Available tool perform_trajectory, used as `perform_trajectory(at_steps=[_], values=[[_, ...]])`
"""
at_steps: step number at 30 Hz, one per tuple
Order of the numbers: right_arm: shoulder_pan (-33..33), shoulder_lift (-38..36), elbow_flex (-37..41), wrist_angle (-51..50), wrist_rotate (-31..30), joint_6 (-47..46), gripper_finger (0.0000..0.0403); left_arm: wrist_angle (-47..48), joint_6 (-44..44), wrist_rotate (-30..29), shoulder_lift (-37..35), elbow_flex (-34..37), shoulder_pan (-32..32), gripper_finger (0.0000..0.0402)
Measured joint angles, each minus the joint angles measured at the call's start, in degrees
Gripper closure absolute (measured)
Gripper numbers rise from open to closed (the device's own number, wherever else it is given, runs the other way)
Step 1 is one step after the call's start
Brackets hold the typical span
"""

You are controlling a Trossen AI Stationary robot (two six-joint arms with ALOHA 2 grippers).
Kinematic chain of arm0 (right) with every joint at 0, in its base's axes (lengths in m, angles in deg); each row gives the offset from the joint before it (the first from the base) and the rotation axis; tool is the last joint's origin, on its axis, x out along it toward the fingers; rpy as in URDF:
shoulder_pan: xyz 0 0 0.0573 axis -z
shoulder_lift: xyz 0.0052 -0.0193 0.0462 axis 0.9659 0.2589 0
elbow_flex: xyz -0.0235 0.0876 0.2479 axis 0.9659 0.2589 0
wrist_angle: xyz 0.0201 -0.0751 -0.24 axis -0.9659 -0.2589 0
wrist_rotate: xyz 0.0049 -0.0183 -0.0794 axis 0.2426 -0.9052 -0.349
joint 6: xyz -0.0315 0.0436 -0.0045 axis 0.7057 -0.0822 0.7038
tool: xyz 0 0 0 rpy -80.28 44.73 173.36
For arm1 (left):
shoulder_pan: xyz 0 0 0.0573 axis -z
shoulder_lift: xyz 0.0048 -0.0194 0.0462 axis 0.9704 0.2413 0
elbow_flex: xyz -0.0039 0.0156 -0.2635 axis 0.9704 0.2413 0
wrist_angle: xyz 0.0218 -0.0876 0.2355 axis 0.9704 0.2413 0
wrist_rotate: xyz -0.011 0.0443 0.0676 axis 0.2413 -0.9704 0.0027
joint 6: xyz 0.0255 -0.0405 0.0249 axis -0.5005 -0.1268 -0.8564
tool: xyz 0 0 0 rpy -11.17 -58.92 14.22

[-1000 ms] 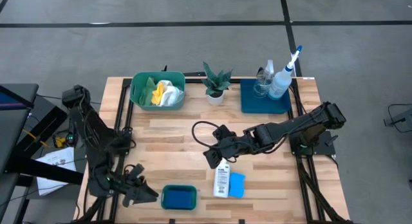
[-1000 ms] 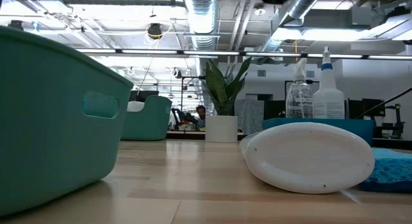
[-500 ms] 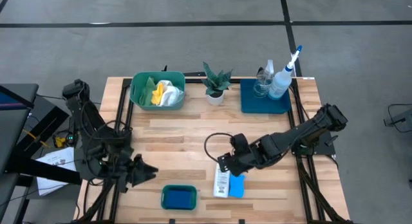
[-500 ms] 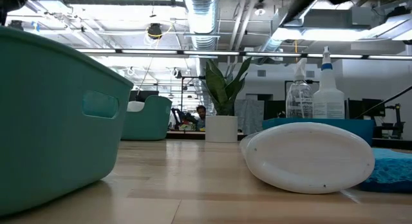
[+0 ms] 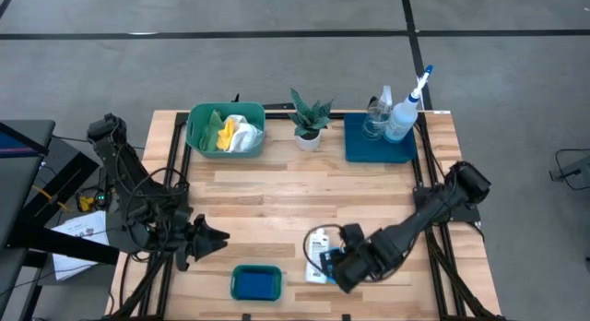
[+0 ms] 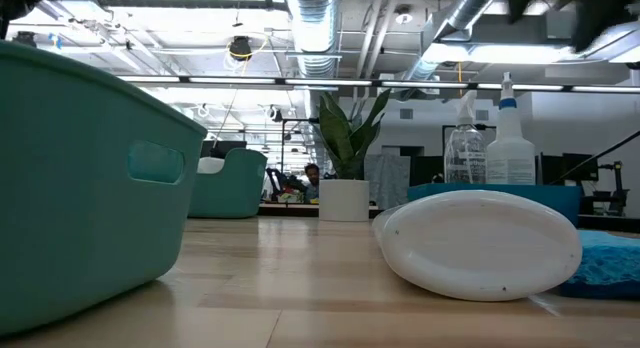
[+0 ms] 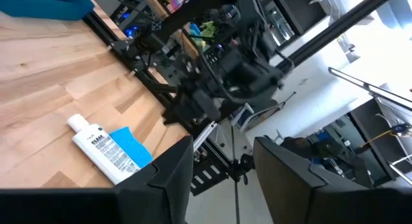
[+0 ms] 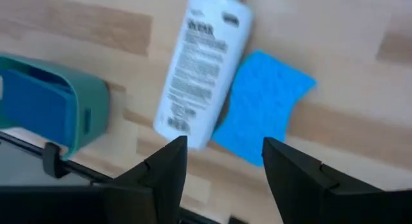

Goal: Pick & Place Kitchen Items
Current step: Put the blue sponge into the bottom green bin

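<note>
Holding cloths, the far green tub sits apart from both spread grippers (right, left).

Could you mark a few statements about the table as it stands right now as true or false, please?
1. The small white bottle lies on its side on the table. True.
2. The blue sponge sits inside the green tub at the back. False: it lies on the wood beside the white bottle; that tub holds cloths.
3. Both spray bottles stand on the dark blue tray. True.
4. The right end effector is clamped on the white bottle. False: its fingers are apart and hold nothing.
5. The potted plant stands between the green tub and the blue tray. True.
</note>
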Motion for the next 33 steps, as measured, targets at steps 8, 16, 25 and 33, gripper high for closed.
perform_trajectory(at_steps=[8, 16, 25, 33], values=[[-6.6, 0.5, 0.0, -1.9, 0.1, -11.2, 0.0213, -0.2, 0.0, -0.1, 0.0, 0.0, 0.0, 0.0252], [-8.8, 0.6, 2.3, -1.7, 0.1, -13.8, 0.0247, -0.2, 0.1, -0.1, 0.0, 0.0, 0.0, 0.0258], [-7.2, 0.5, 11.9, 10.1, 0.3, -13.4, 0.0239, -0.6, 0.2, -0.1, 0.0, 0.0, 0.0, 0.0258], [-5.7, 0.5, 20.1, 22.4, 1.8, -12.8, 0.0229, -0.5, 0.2, -0.1, 0.0, 0.0, 0.0, 0.0259]])
